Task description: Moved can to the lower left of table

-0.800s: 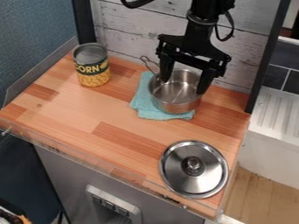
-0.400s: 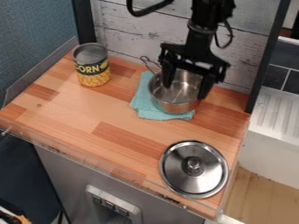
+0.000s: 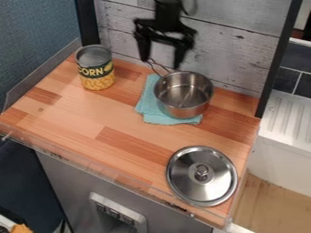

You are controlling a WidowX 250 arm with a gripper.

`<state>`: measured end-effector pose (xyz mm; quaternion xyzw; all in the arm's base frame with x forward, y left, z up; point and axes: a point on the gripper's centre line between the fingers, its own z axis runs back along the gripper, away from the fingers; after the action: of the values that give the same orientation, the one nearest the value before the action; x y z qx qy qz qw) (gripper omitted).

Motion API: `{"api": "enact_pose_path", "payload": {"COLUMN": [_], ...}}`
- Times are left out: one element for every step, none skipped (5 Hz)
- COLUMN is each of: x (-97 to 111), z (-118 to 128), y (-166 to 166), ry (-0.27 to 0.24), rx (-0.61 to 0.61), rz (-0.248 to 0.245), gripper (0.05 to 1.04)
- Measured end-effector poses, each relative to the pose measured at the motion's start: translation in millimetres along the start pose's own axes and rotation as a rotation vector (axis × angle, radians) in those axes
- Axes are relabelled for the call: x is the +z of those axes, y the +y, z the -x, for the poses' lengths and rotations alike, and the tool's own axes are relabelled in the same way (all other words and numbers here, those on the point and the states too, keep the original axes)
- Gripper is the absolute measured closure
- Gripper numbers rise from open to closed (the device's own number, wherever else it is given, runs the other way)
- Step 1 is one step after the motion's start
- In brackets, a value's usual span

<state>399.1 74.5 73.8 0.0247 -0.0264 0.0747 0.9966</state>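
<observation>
Leftward and up from over the pot [image 3: 182, 107], the gripper [image 3: 161, 63] has moved, and the view into the pot has opened up. The lid, the cloth, the pot and the can all keep their earlier places. For the task, this shift brings the arm closer to the can without yet changing where the can sits; the approach seems to be the step in hand, with the carrying all to come.

Nearest the camera, to the front and slightly right of the pot, lies the round metal lid [image 3: 197, 179], knob up, well apart from the pot it might cover. The bare wood of the table [image 3: 79, 123] to the front and left of the pot looks like the likely goal.

The pot itself stands upright and uncovered on a folded teal cloth [image 3: 147, 102], which sticks out at its left and front. Bare metal shows inside it, with nothing that reads as food or a tool.

Left of the pot and a little farther back, the can [image 3: 95, 68] stands upright on the table. Its top looks closed, so its contents cannot be judged beyond the yellow kernels pictured on its side.

Farthest up, behind and left of the pot, the gripper hangs with its fingers spread wide, nothing held between them. It should next travel farther left and straddle the can squarely; a skewed descent could tip it.
</observation>
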Motion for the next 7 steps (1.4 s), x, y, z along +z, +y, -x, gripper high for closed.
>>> {"api": "enact_pose_path", "payload": {"x": [2,-7,-20,-22,-26,-21,-5], "z": [-15,-14,-6,-8,-8,-10,-14], "y": [34,41,59,68,87,91,86], "ry": [-0.031,-0.05,-0.09,-0.161,-0.221,-0.265,-0.313], "rx": [-0.054,-0.114,-0.093,-0.079,-0.062,-0.069,-0.093], "rz": [-0.027,-0.045,-0.097,-0.105,-0.051,0.013,0.039], "gripper": [0.082,0.082,0.082,0.082,0.083,0.082,0.082]}}
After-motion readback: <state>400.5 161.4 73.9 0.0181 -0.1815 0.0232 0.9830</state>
